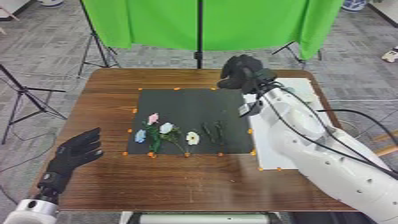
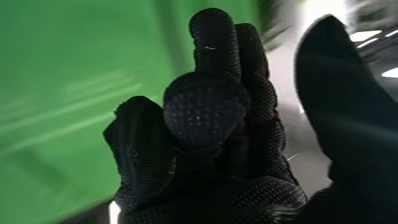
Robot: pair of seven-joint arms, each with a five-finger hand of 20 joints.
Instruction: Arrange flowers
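Note:
In the head view my right hand (image 1: 240,74) is over the table's far edge, beyond the dark mat's far right corner. It fills much of the right wrist view, where the hand (image 2: 213,145) is mostly closed, its fingers curled, with nothing seen in it. My left hand (image 1: 78,150) rests open over the table's left side, beside the mat. On the mat's near left part lie a pink flower (image 1: 153,118), a blue flower (image 1: 140,135), a white flower (image 1: 166,128) and a white flower with a yellow centre (image 1: 193,138). Dark green stems (image 1: 213,132) lie right of them.
The dark mat (image 1: 200,105) has orange marks round its edges. A white board (image 1: 274,159) lies along the table's right side, partly under my right arm, with a pale greenish object (image 1: 299,89) at its far end. A green cloth (image 1: 160,25) hangs behind the table.

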